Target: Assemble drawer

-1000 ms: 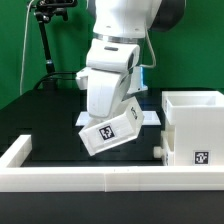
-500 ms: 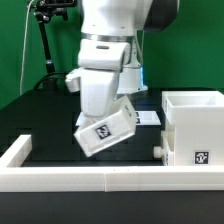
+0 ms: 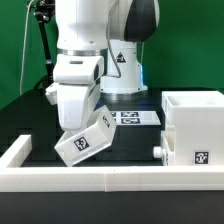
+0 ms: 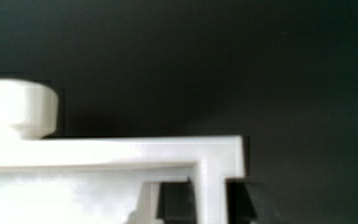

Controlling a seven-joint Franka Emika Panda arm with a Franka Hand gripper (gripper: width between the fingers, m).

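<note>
My gripper (image 3: 82, 118) is shut on the wall of a small white drawer tray (image 3: 85, 141) and holds it tilted above the black table, at the exterior view's left. The tray shows a marker tag on its side. In the wrist view the tray's white wall (image 4: 158, 155) runs between my two black fingers (image 4: 172, 203), and its round white knob (image 4: 18, 107) sticks out beyond the front. The tall hollow white box (image 3: 195, 125) stands at the exterior view's right with a tag on its front. A small white knob (image 3: 159, 149) of another tray shows beside the box.
The marker board (image 3: 135, 117) lies flat on the table behind the tray. A low white wall (image 3: 110, 177) edges the table's front, with a side piece running back at the exterior view's left. A black stand (image 3: 45, 40) rises at the back left.
The arm has swung toward the exterior view's left with the tray in the gripper. The tray now hangs lower and further left. The marker board behind it has come further into view.
</note>
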